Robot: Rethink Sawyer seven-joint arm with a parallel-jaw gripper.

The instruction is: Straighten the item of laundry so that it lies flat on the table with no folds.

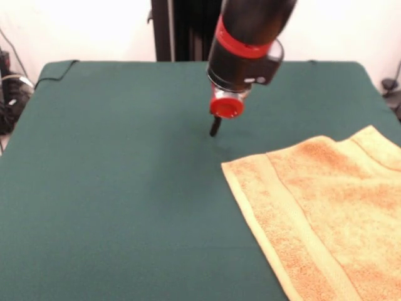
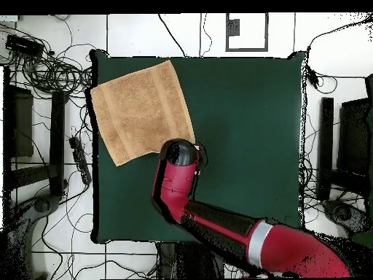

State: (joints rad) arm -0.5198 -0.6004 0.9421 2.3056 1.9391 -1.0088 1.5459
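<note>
The orange-tan towel lies spread out on the dark green table at the right of the front view and runs past the picture's right and bottom edges. A woven band runs along its left side. In the overhead view the towel lies flat at the table's upper left corner, slightly turned, with its left corner at the table edge. No tag shows. My gripper hangs over bare cloth just left of and beyond the towel's near corner. Its tips look shut together and empty. In the overhead view the arm's wrist hides it.
The red and black arm reaches over the table's lower middle in the overhead view. Cables and black equipment lie on the floor around the table. The black pedestal stands at the far edge.
</note>
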